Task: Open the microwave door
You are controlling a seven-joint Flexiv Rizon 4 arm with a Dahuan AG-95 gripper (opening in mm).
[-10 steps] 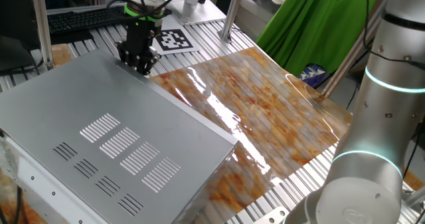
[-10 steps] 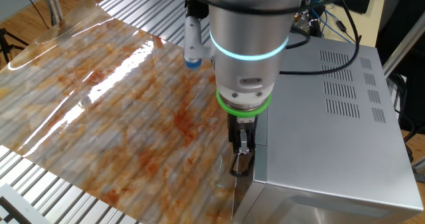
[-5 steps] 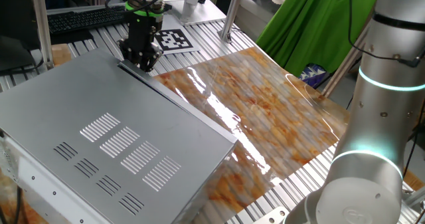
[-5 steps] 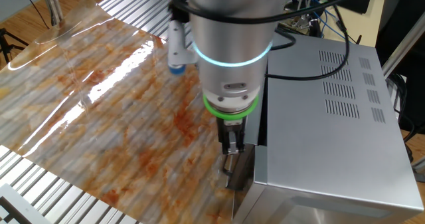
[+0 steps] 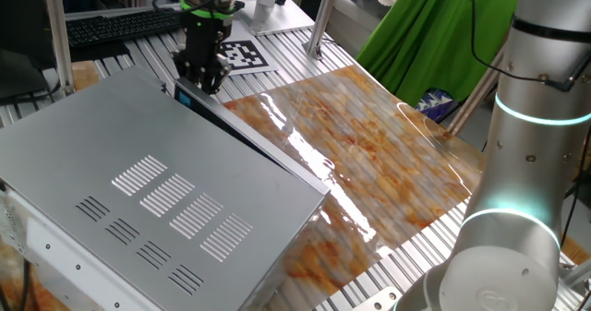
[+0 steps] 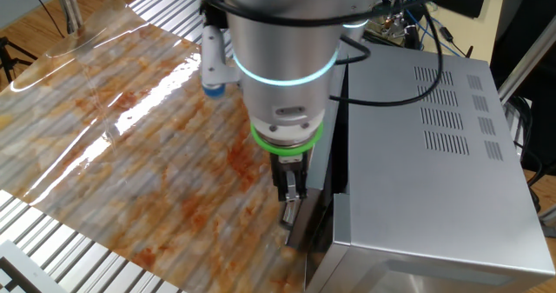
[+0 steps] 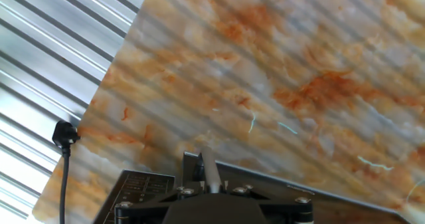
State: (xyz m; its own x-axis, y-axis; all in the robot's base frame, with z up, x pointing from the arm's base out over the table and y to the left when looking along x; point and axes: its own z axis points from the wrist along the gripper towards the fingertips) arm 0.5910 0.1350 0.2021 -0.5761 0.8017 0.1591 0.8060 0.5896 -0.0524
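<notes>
One large light-grey sheet-metal microwave (image 5: 157,196) is sitting on the worktop (image 5: 277,48). Its one thin dark microwave door (image 5: 242,134) is standing ajar. The single end effector (image 5: 199,77) is clenching the door's far end.

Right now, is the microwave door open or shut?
Partly open: the microwave door stands angled off the microwave at the gripper end, dark gap visible.

From this side the arm's thick grey body hangs over the microwave (image 6: 434,145), its gripper (image 6: 291,208) down at the top edge of the microwave door (image 6: 314,208), which stands ajar from the casing beside the orange marbled board (image 6: 130,145).
</notes>
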